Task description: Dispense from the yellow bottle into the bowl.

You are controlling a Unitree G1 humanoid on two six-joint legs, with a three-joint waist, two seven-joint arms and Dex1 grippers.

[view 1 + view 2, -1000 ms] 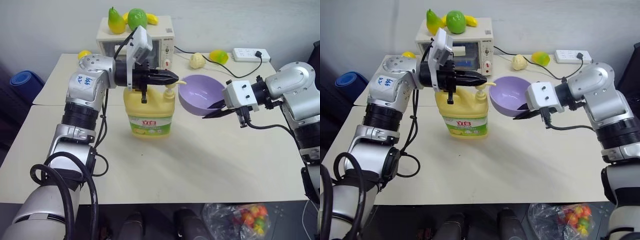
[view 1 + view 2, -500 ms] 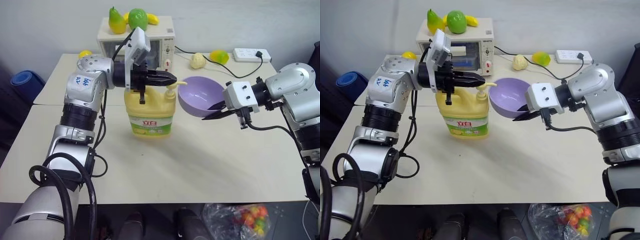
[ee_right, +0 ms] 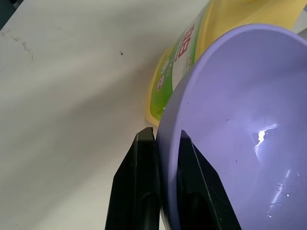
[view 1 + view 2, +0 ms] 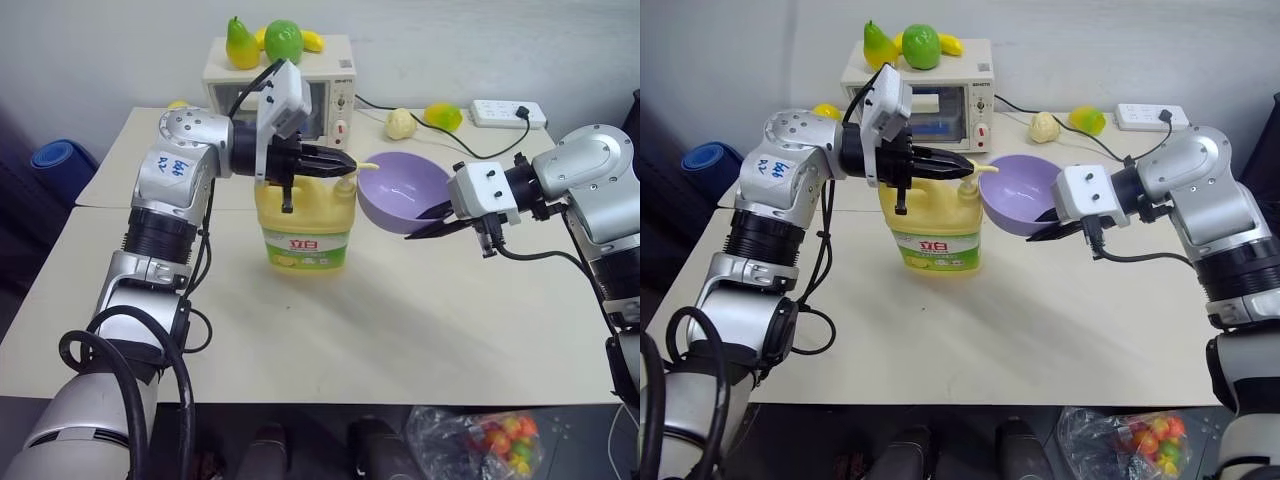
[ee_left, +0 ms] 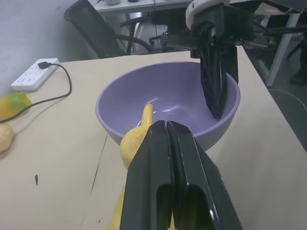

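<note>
The yellow bottle [image 4: 305,230] stands upright mid-table, its pump nozzle [image 5: 147,114] reaching over the rim of the bowl. My left gripper [image 4: 345,160] is shut, and its fingers [image 5: 168,158] lie across the top of the pump head. The lavender bowl [image 4: 400,188] is held off the table just right of the bottle, tilted toward it. My right gripper [image 4: 428,213] is shut on the bowl's rim, one finger [image 3: 139,187] outside the wall and the other inside. No liquid shows inside the bowl [image 5: 168,98].
A small oven [image 4: 300,85] with toy fruits on top stands behind the bottle. Toy fruits [image 4: 400,123] and a power strip [image 4: 508,112] with a cable lie at the back right. A bag of coloured pieces [image 4: 480,440] sits below the table's front edge.
</note>
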